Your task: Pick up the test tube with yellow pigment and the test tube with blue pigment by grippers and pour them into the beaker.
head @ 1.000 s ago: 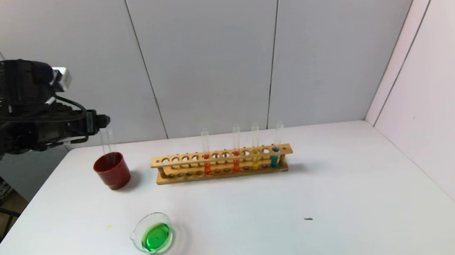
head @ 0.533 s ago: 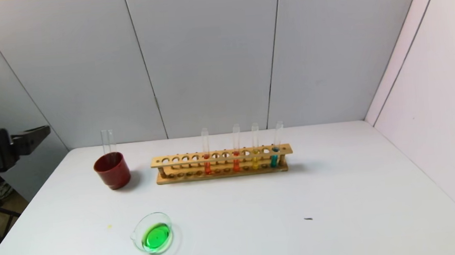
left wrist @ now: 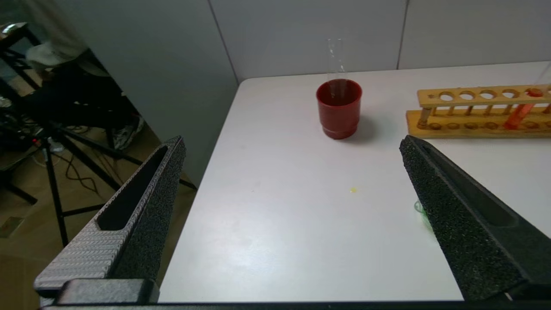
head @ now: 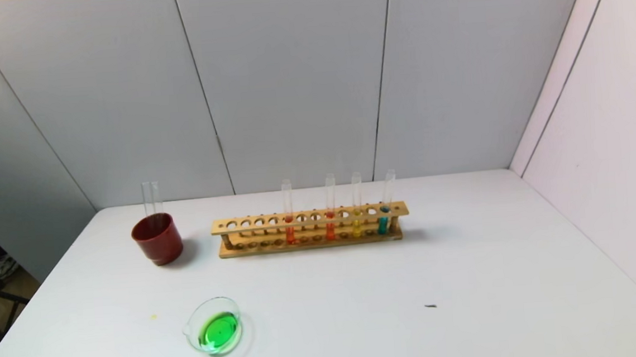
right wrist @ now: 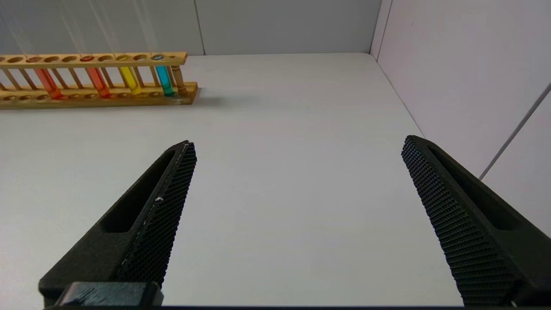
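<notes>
1. Nearest the front edge of the table (head: pixel 470 280), toward its left corner, stands the beaker (head: pixel 215 333). It holds green liquid, so in my judgement yellow and blue have already been poured and mixed.
2. The left gripper (left wrist: pixel 292 148) is outside the head view; its wrist view shows it back off the table's front-left corner, fingers (left wrist: pixel 142 215) wide apart and empty.
3. The right gripper (right wrist: pixel 297 144) hangs over the front-right part of the table, jaws likewise spread with nothing between them, well apart from the rack (right wrist: pixel 99 92).
4. A tiny yellow spot (head: pixel 152 316) lies left of the beaker, and a small dark speck (head: pixel 430 306) sits toward the right.
5. Farther back, near the left edge, a red cup (head: pixel 157 238) holds two clear tubes (head: pixel 151 198) that look empty; probably the ones already poured.
6. Along the rear, the rack (head: pixel 310 229) carries four upright tubes: two orange-red ones (head: pixel 290 233), then the yellow tube (head: pixel 357 227), then the blue tube (head: pixel 383 222) at its right end.
7. Step in hand, as I read it: pouring and discarding seem finished and both arms are parked.
8. If another round were wanted, the next move would call for closing on a tube's bare glass above the rack's top bar and lifting it straight up, so the rack isn't dragged.
</notes>
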Robot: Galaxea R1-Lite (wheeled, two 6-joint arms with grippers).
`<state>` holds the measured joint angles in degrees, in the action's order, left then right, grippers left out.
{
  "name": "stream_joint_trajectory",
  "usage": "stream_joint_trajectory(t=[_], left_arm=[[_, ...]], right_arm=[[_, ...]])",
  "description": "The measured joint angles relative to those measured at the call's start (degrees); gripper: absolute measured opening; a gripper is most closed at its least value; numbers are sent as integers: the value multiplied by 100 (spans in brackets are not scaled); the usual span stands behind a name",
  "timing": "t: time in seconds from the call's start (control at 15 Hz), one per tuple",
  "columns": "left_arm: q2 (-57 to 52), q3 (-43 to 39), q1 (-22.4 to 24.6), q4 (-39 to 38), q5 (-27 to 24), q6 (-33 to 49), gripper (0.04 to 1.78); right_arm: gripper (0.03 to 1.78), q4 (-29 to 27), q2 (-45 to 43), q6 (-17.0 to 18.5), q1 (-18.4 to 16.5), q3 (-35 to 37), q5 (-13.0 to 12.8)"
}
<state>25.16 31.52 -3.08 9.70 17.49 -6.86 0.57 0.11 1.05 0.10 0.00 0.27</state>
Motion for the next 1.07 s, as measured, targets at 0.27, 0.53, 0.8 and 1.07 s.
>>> stream_joint_trajectory(t=[0.27,0.53,0.8,1.07], left_arm=[[-1039,-741,246,149,223,-16,175],[-1926,-1591,278,126,-311,-24,175],[-2422,-2671,282,-769,-697,149,175],[-2519,-3104,282,-1268,-1645,295,175]], right_arm=[[174,2,0,-1,0,0,-2],[174,0,0,0,1,0,-2],[174,2,0,0,0,0,2],[174,2,0,0,1,0,2]])
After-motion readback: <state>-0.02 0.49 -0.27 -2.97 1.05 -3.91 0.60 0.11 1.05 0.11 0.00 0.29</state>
